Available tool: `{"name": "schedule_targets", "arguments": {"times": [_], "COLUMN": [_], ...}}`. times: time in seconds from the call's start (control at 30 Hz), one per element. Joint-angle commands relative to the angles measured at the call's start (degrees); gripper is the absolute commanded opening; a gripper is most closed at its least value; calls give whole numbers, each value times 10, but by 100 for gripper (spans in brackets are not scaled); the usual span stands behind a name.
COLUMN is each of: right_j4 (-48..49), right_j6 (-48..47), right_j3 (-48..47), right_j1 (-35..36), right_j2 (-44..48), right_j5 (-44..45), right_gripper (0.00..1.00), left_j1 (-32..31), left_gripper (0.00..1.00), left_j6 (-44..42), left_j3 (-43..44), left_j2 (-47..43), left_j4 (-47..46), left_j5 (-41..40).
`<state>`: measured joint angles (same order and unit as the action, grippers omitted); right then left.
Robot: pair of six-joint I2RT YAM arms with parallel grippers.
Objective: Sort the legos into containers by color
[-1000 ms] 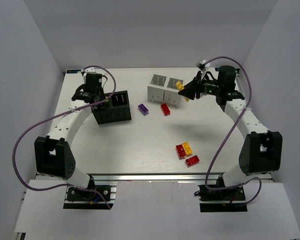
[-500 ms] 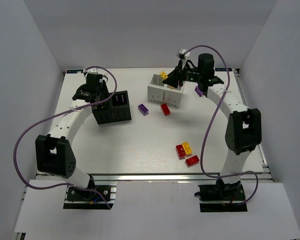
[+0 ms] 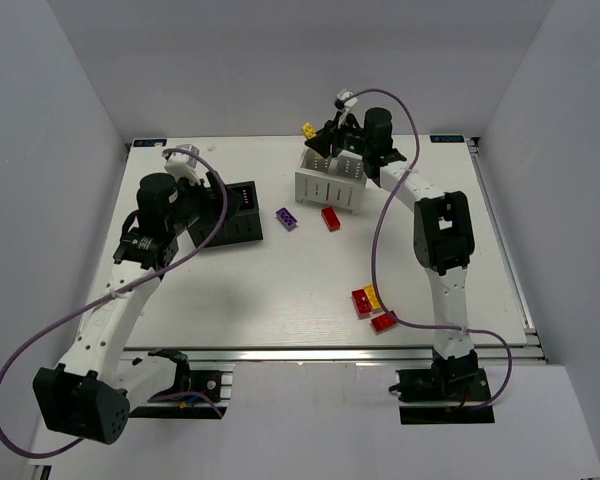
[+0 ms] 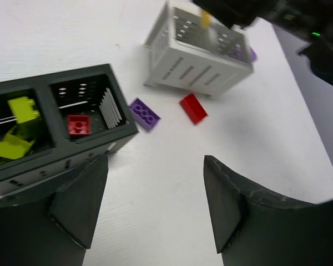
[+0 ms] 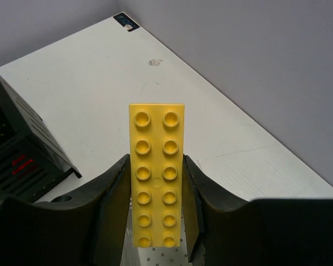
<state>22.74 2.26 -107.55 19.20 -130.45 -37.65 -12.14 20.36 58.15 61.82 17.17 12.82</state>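
On the tabletop (image 4: 172, 177), the black container (image 4: 72, 145) sits just ahead-left of my left tool (image 4: 155, 208), with lime bricks (image 4: 16, 130) in its left cell. The white container (image 4: 194, 69) stands farther ahead to the right. My left tool hangs spread wide, gripping nothing, with a purple brick (image 4: 144, 113) and a red brick (image 4: 193, 107) lying loose ahead of it. My right tool (image 5: 155, 183) is clenched on the sides of a long yellow brick (image 5: 155, 138), just above the white container.

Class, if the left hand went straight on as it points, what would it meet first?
The left hand likely passes above the purple brick, toward the white container; depth unclear.
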Motion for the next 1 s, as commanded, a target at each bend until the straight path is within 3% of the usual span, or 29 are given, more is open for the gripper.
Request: {"name": "schedule_targets", "arguments": {"times": [0.0,0.2,0.33,0.43,0.53,0.97], "right_j4": [62,62,56,51,46,-19], "right_j6": [17,16,13,10,7,15], "right_j3": [-46,-50,-43,-31,-21,-15], "right_j1": [6,7,10,9,8,-7], "right_j2": [-22,-41,-40,-32,-22,75], "right_j5": [31,27,22,14,13,42], "right_gripper": [0,13,42,57,64,62], "left_j1": [0,-5,-5,-5,-5,-29], "left_gripper": [80,83,83,84,84,82], "left_j6": [3,11,20,21,23,61], "left_j3": [-23,-26,-36,-36,-32,7], "left_j2": [-11,7,9,13,19,90], "left_j4": [-22,-42,-61,-64,-68,-88], "left_j5": [89,136,144,150,156,187]}}
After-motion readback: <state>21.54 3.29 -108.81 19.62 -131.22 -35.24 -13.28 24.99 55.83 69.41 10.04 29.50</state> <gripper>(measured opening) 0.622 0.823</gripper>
